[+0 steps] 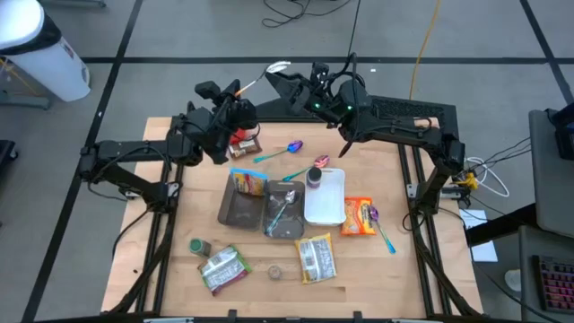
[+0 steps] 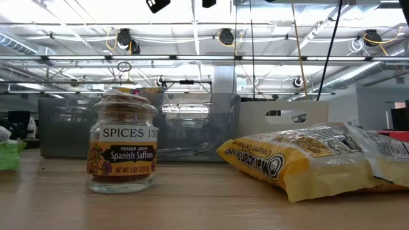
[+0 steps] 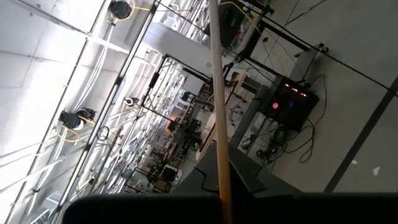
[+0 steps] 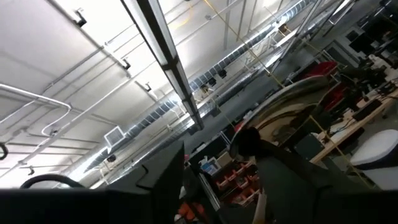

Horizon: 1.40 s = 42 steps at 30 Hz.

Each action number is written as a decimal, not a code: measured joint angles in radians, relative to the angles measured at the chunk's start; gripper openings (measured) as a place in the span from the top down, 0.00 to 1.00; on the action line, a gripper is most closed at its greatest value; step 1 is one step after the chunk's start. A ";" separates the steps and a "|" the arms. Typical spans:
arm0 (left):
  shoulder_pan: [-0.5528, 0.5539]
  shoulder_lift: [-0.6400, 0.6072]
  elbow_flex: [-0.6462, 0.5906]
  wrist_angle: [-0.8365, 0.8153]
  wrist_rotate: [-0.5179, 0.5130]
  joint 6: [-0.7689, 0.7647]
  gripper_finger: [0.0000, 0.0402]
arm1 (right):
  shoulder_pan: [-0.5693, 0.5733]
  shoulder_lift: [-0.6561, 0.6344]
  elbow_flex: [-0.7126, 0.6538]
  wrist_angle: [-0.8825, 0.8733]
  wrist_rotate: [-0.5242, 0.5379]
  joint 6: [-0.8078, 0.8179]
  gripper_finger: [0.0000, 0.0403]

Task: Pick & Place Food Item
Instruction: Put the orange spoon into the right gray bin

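High view: wooden surface (image 1: pixel 179 215) with two dark arms raised over its far edge. Left pincer (image 1: pixel 235 91), above the far left part, pressed together on the handle of a pale-bowled spoon (image 1: pixel 272 69), which points toward the right pincer (image 1: pixel 290 84) just beside it; that one is partly open. Centre of the surface: dark tray (image 1: pixel 240 211) with a yellow snack pack (image 1: pixel 248 182) at its far end, grey tray (image 1: pixel 285 215) holding a utensil, white tray (image 1: pixel 326 199). Toward the right edge: orange packet (image 1: pixel 358 216), touching a purple spoon (image 1: pixel 382 226). Near edge: green-lidded jar (image 1: pixel 198 246), green-and-white packet (image 1: pixel 222 269), saffron jar (image 1: pixel 273 271), yellow packet (image 1: pixel 315 258). Far side: teal spoon (image 1: pixel 280 152), dark-lidded jar (image 1: pixel 315 176). All food items lie on the surface, none held.
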 joint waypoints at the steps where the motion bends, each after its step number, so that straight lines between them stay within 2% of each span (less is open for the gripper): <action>1: 0.000 0.000 0.000 -0.001 0.000 -0.004 1.00 | 0.000 0.000 0.000 -0.001 -0.001 0.004 0.50; 8: 0.000 0.000 0.000 0.007 0.001 -0.031 1.00 | 0.000 0.000 0.000 -0.023 -0.025 0.004 0.47; 16: -0.002 -0.001 0.001 0.011 0.005 -0.029 1.00 | 0.000 0.000 0.000 -0.041 -0.022 0.006 0.53; 20: -0.004 -0.002 0.002 0.011 0.017 -0.030 1.00 | 0.000 0.000 0.000 -0.051 -0.019 0.006 0.66; 25: -0.007 -0.002 0.002 0.011 0.017 -0.027 1.00 | -0.002 0.000 0.000 -0.052 -0.018 -0.010 0.93; 26: -0.009 -0.002 0.002 0.013 0.017 -0.029 1.00 | -0.002 0.000 0.000 -0.054 -0.016 -0.023 0.96; 35: -0.023 -0.004 0.003 0.012 0.035 -0.027 0.99 | -0.005 0.000 0.000 -0.054 0.021 -0.042 0.99; 42: -0.023 -0.003 0.003 0.008 0.041 0.082 0.91 | -0.005 0.000 0.000 -0.054 0.031 -0.052 1.00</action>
